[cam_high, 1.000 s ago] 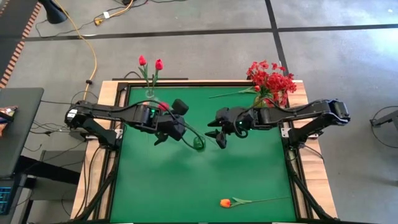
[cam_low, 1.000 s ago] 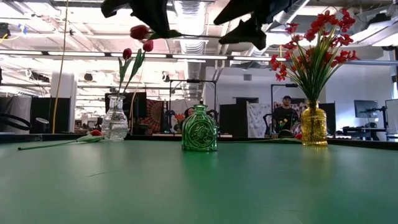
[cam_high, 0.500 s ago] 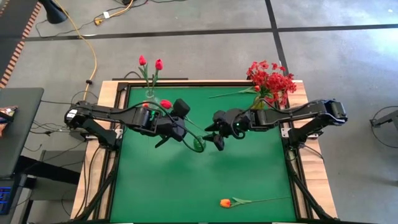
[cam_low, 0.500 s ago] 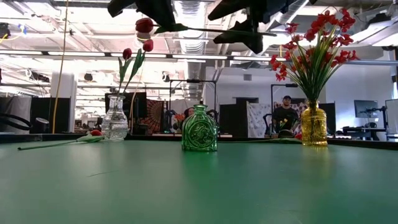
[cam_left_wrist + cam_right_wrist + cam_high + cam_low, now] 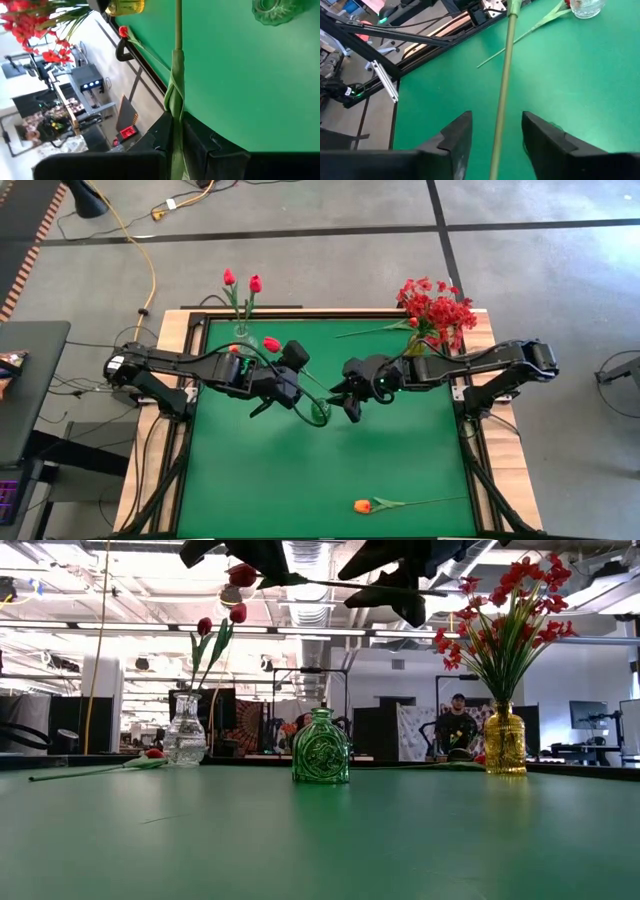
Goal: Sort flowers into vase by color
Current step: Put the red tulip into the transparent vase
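The left gripper [image 5: 283, 387] is clamped on the thin green stem of a red tulip [image 5: 271, 344], held above the table's middle. The stem runs roughly level toward the right gripper [image 5: 492, 137], whose blunt dark fingers [image 5: 455, 140] straddle it, parted and not touching. Below stands a squat, embossed green glass vase [image 5: 321, 747]. Three vases in all: a clear one [image 5: 185, 730] with two red tulips, an amber one [image 5: 504, 740] with red sprays. An orange tulip [image 5: 363, 506] lies flat on the green felt table [image 5: 400, 450], stem pointing right.
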{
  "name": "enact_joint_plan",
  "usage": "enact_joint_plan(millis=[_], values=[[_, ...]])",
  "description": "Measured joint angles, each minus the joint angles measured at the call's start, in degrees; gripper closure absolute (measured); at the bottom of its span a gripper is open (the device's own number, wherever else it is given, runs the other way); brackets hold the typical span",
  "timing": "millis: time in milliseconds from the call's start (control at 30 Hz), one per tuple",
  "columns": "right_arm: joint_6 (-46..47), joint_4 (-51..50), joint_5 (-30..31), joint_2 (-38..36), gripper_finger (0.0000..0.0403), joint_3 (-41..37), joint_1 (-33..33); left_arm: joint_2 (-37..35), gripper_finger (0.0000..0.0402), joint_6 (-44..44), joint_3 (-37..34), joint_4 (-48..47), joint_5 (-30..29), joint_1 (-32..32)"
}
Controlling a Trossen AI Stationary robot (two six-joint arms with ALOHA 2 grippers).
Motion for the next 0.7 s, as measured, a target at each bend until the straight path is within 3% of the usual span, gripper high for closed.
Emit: enact_joint_plan(millis=[433, 567, 700], values=[[1.72, -1.42, 0.06, -0.02, 0.0372, 0.00, 0.15, 0.00, 0.0384, 1.94, 0.00, 0.07, -1.01, -0.09], [2.04, -0.83, 0.00, -0.02, 0.0377, 0.00, 0.15, 0.02, 0.0384, 1.70, 0.00, 0.35, -2.34, -0.46], [4.39, -0.87, 0.00, -0.02, 0.0377, 0.00, 0.17, 0.02, 0.0375, -4.40, 0.00, 0.73, -2.18, -1.24]])
